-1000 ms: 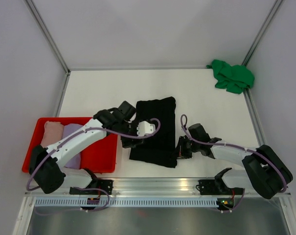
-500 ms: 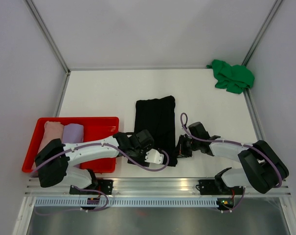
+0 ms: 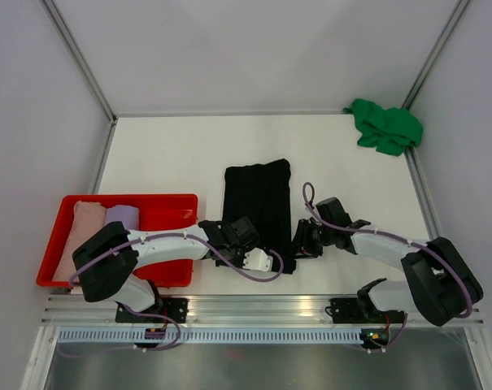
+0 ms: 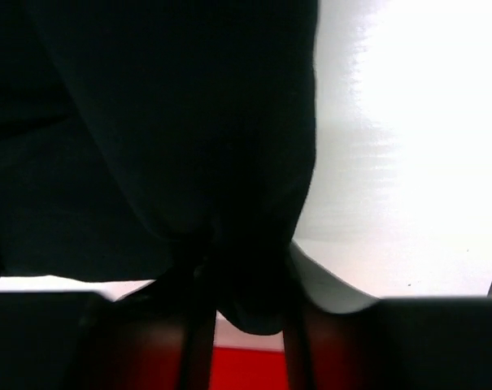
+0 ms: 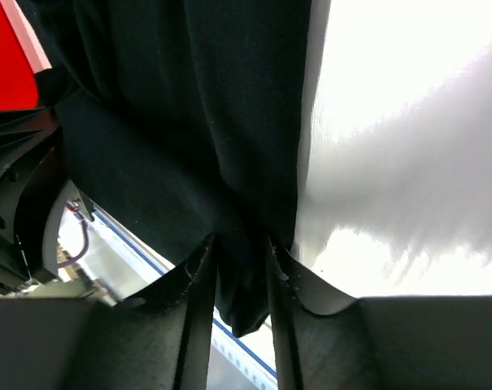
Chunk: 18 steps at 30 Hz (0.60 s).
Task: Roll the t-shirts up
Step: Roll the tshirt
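Observation:
The black t-shirt (image 3: 258, 199) lies folded into a long strip in the middle of the white table. My left gripper (image 3: 247, 253) is at its near left corner and is closing on the black cloth (image 4: 254, 276). My right gripper (image 3: 302, 244) is at its near right corner and is opening on the same near edge (image 5: 246, 276). The bright green t-shirt (image 3: 384, 126) lies crumpled at the far right corner. A pale pink t-shirt (image 3: 84, 223) and a lilac one (image 3: 121, 216) lie rolled in the red tray (image 3: 160, 215) at the left.
Grey walls with metal posts enclose the table on three sides. An aluminium rail (image 3: 254, 307) runs along the near edge, close behind both grippers. The red tray stands right beside the left arm.
My left gripper has swung from over the shirt's middle left down to its near left corner and is closing on the cloth. The right gripper stayed at the near right corner.

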### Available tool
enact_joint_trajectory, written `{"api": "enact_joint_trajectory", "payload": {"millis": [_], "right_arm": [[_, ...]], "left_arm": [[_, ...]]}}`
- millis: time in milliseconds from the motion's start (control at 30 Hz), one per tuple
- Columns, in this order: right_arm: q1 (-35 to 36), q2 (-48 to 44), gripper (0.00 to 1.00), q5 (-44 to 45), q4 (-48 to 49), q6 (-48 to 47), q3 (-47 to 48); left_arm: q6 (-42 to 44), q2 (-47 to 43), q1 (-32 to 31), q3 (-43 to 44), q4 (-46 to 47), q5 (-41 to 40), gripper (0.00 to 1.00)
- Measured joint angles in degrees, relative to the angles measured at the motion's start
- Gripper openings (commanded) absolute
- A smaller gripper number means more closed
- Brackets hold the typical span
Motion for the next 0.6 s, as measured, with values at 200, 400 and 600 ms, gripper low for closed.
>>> {"api": "enact_joint_trajectory", "payload": {"millis": [200, 400, 600], "right_arm": [[0.0, -7.9, 0.45, 3.1, -8.4, -6.3, 3.8], [1.5, -17.3, 0.46, 7.5, -11.0, -12.2, 6.8], [19.5, -24.2, 0.54, 16.5, -9.6, -19.2, 6.7]], "left_arm": [[-0.6, 0.1, 1.4, 1.1, -1.0, 1.6, 0.05], [-0.3, 1.2, 11.0, 5.7, -8.9, 13.7, 0.02], [6.9, 4.4, 19.3, 13.0, -21.4, 27.0, 0.02]]}}
